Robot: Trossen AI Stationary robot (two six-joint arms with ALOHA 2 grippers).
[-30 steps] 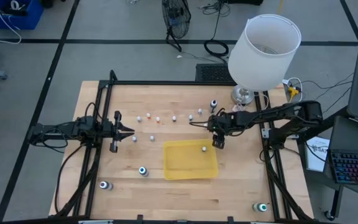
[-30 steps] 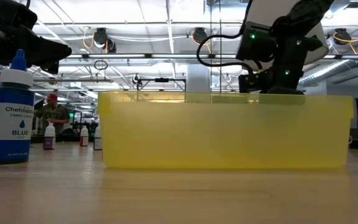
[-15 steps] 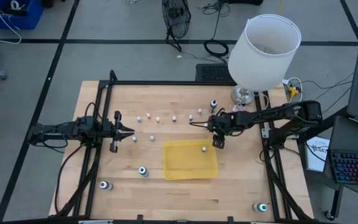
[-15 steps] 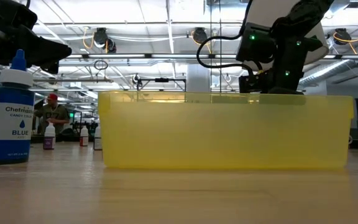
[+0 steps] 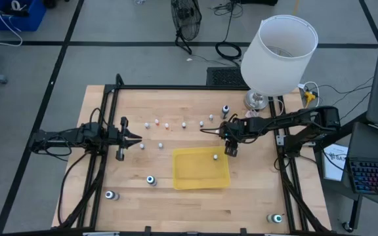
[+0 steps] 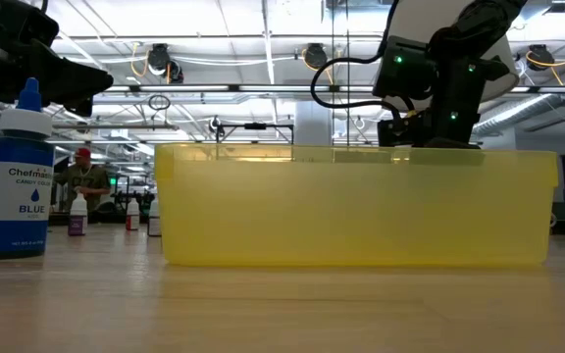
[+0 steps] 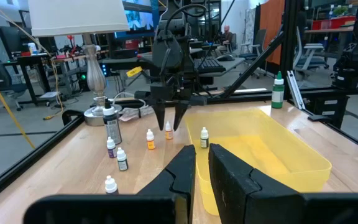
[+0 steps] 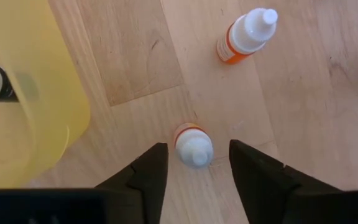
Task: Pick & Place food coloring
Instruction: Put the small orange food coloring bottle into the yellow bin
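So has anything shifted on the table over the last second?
Nothing visibly changed. The right gripper hangs open over a small orange-banded bottle beside the yellow tray, one bottle sits in the tray, and the left gripper waits at the table's left.

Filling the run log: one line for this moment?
right gripper: open over small orange-labelled dropper bottle | yellow plastic tray: one bottle inside | left gripper: waiting

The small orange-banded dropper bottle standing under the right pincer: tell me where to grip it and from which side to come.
Grip the small orange-banded dropper bottle around its round body, below the white cap, coming straight down from above. It stands upright on the wooden table, apart from the yellow plastic tray, and the open right pincer already straddles it, one finger on each side.
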